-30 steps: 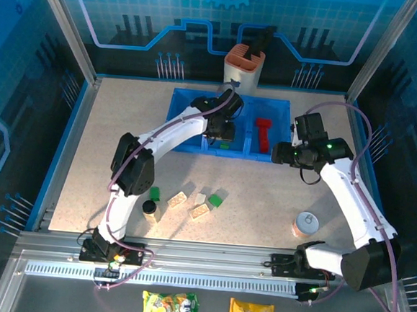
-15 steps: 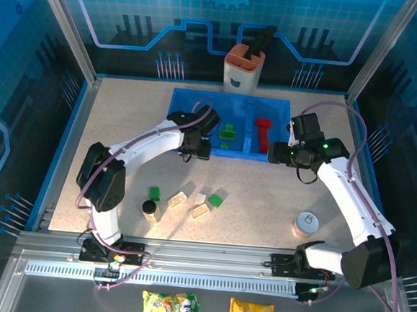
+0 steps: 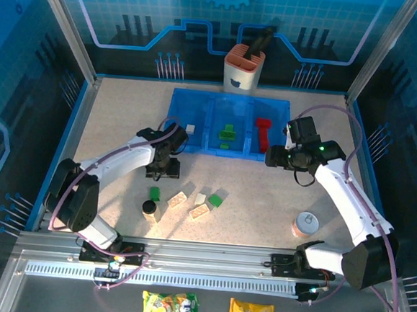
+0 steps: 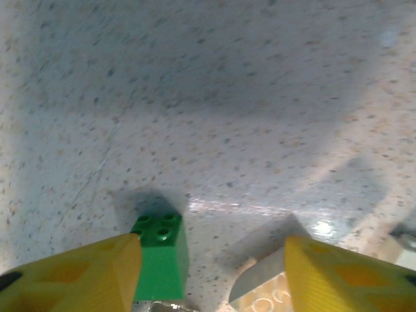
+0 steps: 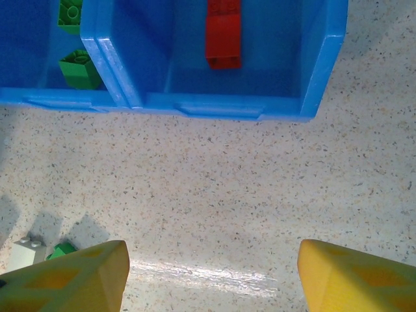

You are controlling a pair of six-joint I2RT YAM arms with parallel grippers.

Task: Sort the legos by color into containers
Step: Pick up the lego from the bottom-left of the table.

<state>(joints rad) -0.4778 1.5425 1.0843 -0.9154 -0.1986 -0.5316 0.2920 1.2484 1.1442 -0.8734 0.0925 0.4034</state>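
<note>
1. Your left hand (image 4: 211,263) is spread above the surface (image 4: 260,97) and holds nothing; a green lego (image 4: 161,250) lies just beside one finger.
2. Your right hand (image 5: 211,273) is spread too, empty, near the blue tray (image 5: 214,109).
3. A red lego (image 5: 223,32) lies in the right compartment of the tray, and green ones (image 5: 79,70) lie in the middle compartment.

Blue circuit-patterned walls (image 3: 313,20) are enclosing the speckled beige table (image 3: 262,204) on three sides; a metal rail (image 3: 208,256) is running along its near edge.
</note>
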